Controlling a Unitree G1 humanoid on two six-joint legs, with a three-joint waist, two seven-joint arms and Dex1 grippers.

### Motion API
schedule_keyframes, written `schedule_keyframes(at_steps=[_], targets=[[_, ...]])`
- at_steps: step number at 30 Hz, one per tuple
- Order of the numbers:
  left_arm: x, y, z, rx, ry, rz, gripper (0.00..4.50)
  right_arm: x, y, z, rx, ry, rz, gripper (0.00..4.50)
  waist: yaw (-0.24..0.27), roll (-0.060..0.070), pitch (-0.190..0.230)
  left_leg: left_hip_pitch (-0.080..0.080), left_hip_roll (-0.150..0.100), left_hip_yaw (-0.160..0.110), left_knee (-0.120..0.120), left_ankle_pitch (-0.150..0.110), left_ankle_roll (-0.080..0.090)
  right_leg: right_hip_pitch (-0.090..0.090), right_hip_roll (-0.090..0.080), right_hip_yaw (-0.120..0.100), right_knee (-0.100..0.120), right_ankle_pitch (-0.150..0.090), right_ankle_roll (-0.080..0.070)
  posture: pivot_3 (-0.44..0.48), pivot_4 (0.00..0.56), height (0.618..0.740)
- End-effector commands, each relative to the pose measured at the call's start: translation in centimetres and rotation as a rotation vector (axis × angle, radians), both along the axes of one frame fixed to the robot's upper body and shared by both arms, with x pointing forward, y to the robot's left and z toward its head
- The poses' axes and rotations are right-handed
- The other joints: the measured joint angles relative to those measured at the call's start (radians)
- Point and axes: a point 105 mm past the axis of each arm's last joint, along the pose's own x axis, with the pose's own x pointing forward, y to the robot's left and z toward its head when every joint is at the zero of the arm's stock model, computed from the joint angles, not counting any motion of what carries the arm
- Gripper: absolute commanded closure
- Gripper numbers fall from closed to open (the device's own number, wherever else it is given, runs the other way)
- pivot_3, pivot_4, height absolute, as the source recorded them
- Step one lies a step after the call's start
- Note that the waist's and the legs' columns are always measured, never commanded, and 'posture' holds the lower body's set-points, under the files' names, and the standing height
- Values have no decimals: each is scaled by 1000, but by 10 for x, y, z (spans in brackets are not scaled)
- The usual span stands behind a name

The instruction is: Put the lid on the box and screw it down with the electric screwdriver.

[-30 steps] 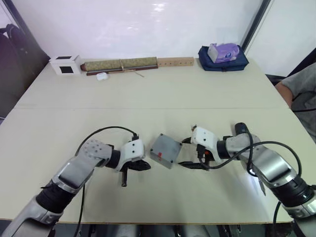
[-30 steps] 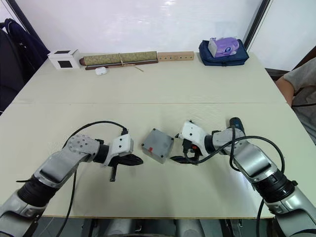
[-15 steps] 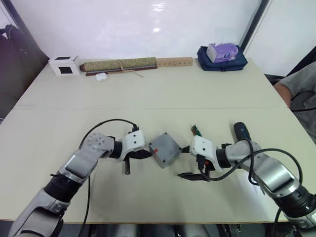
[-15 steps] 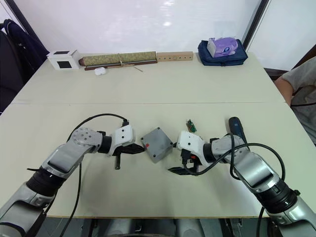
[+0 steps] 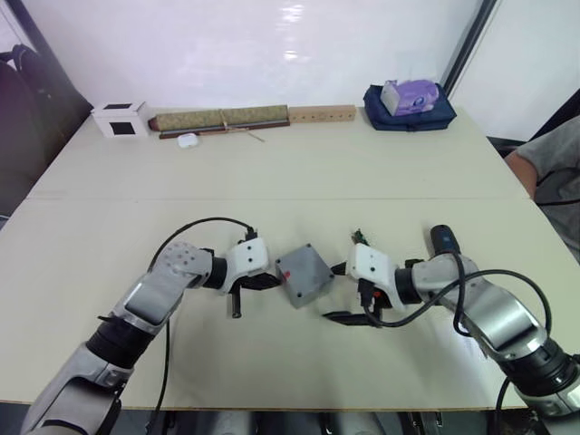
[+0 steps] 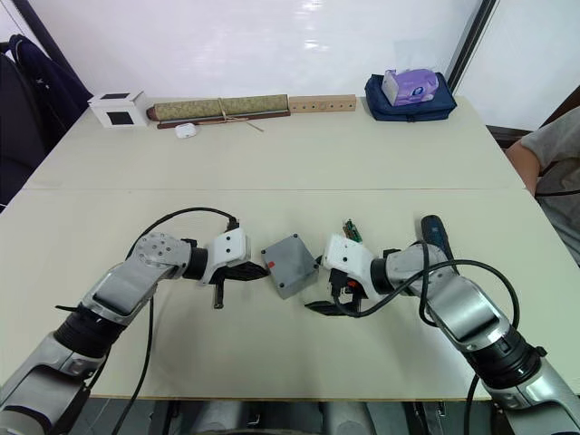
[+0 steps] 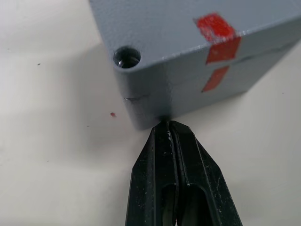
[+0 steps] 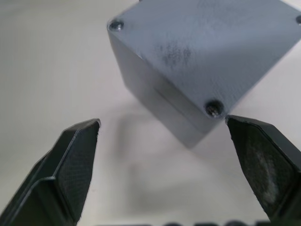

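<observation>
With the lid [image 7: 155, 28] already seated on the box [image 7: 188, 96], steady it gently; the left gripper [image 7: 170, 126], pressed together, braces one corner; the right gripper [image 8: 162, 129], spread, should close squarely around the opposite corner.

The grey box [image 5: 303, 275] sat toward the table's [image 5: 299, 172] front edge, between both grippers. The left gripper [image 5: 268, 282] touched its left side. The right gripper [image 5: 337, 292] stood just beside its right. The screwdriver [image 5: 444, 241] lay toward the right edge.
</observation>
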Motion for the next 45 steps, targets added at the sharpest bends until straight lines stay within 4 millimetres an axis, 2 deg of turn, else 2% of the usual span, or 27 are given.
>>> schedule_keyframes(at_steps=[1, 19, 24, 30, 31, 33, 35, 38, 43, 45], targets=[[4, -2, 8, -27, -54, 7, 4500, -9, 8, 5, 21, 3, 35, 24, 0, 0, 0, 0, 0, 0, 0, 0, 0, 0, 0, 0, 0, 0, 0, 0, 150, 740], [7, -7, 10, -45, -63, 9, 4500, -14, 11, 5, 47, 18, -11, 24, -1, 0, 0, 0, 0, 0, 0, 0, 0, 0, 0, 0, 1, 0, 0, 0, 150, 740], [8, -1, 10, -42, -53, 25, 4500, -6, -5, 8, 33, -5, -79, 24, 0, 0, 0, 0, 0, 0, 0, 0, 0, 0, 0, 0, 1, 0, 0, 0, 150, 740], [16, 21, 22, -57, -46, 87, 4500, -3, -30, 40, 171, -32, -232, 24, -2, 0, 0, 0, 0, 0, 0, 0, 0, 0, 1, 0, 1, 0, 0, 0, 150, 740], [18, 29, 33, -76, -39, 94, 4500, 5, -40, 57, 258, -101, -325, 24, -3, 0, 0, 0, 0, -1, 0, 0, 0, 0, 1, 0, 1, 0, 0, 0, 150, 740], [21, 37, 51, -114, -44, 102, 4500, 16, -64, 74, 351, -198, -493, 24, -3, 0, 0, 0, 1, -1, 0, 0, 0, 0, 2, 0, 1, 0, 0, 0, 150, 740], [21, 33, 69, -166, -45, 76, 4500, 15, -83, 63, 283, -233, -568, 24, 5, -1, 0, 0, 1, -1, 0, 0, 0, 0, 1, -1, 1, 0, 0, 0, 150, 740], [8, 14, 87, -233, -19, -17, 4500, 12, -91, 41, 258, -183, -621, 24, 10, -1, -1, 0, 0, 1, 0, 0, 0, 2, -1, -2, 0, 0, 0, 0, 150, 740], [10, -2, 86, -215, -22, -85, 4500, 16, -86, 25, 274, -168, -650, 24, -7, -1, -1, 1, -2, 3, 0, 0, 0, 1, 0, 0, 1, 0, 0, 0, 150, 740], [11, -5, 86, -215, -26, -96, 4500, 18, -86, 20, 274, -168, -663, 539, -10, -1, -1, 2, -1, 3, 0, 0, 0, 1, 2, 0, 1, 0, 0, 0, 150, 740]])
